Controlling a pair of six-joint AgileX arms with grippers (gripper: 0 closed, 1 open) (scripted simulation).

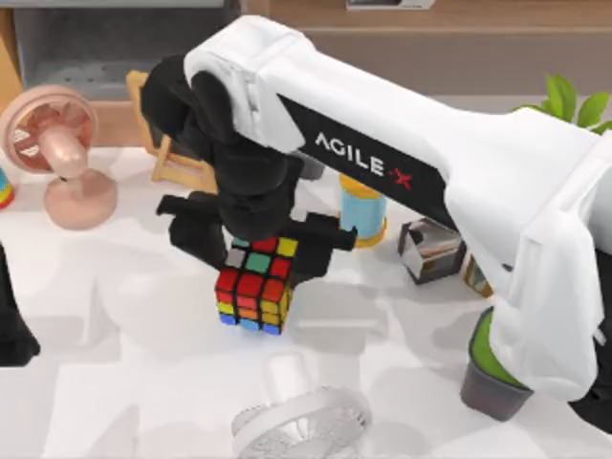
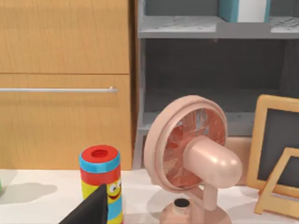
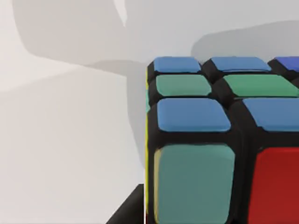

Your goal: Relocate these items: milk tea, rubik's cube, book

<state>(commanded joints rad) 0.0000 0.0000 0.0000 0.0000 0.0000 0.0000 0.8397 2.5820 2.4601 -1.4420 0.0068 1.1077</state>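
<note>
The rubik's cube (image 1: 254,287), black-edged with red, green, yellow and orange stickers, is at the middle of the table. My right gripper (image 1: 256,234) is directly over it and hides part of its top. In the right wrist view the rubik's cube (image 3: 219,140) looms close, with one dark finger (image 3: 128,210) against its side, so the gripper looks shut on it. A blue cup with yellow rims (image 1: 363,208), seemingly the milk tea, stands behind the arm. A teal and white book (image 2: 245,9) stands on the shelf. My left arm (image 1: 11,330) is parked at the left edge.
A pink fan (image 1: 57,158) stands at the back left and a white fan (image 1: 301,421) lies at the front. A shiny grey cube (image 1: 432,249), a grey pot with green filling (image 1: 492,373), a wooden-framed board (image 1: 172,158) and a striped can (image 2: 100,182) stand around.
</note>
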